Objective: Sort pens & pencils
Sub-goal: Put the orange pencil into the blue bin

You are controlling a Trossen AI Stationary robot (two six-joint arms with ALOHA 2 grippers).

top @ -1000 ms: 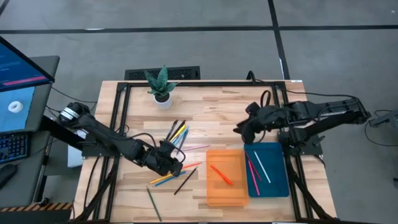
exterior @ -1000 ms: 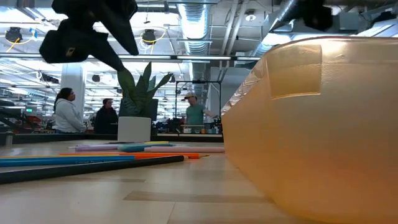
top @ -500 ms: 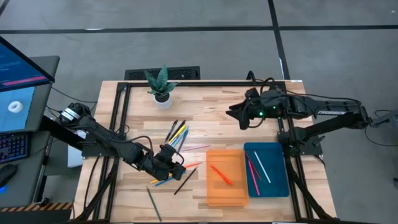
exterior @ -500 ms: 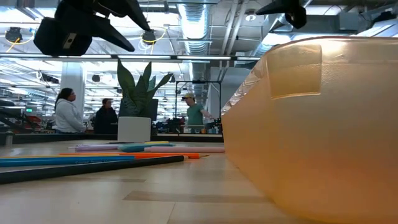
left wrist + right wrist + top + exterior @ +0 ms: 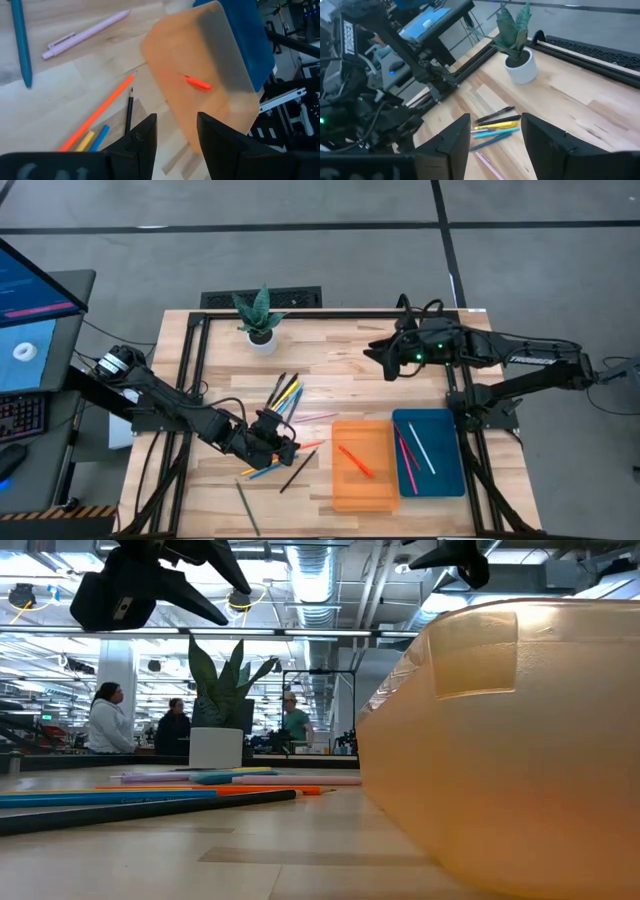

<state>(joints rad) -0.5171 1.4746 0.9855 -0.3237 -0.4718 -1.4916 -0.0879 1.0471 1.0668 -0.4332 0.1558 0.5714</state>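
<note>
While both arms' fingers [image 5: 172,142] [image 5: 492,140] gape empty, orange tray [image 5: 380,480] holds one stick [image 5: 354,461], blue tray [image 5: 447,470] three.

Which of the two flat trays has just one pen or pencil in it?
The orange tray: only a single short orange-red stick lies in it. The blue tray beside it holds several, pink and white among them.

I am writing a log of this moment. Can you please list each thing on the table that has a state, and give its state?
Left gripper: open, empty, above loose pencils.
Right gripper: open, empty, raised over the table's far side.
Orange tray: holds one orange pen.
Blue tray: holds pink and white sticks.
Loose pile: lying flat on the table, unsorted.
Potted plant: upright at the far edge.
</note>
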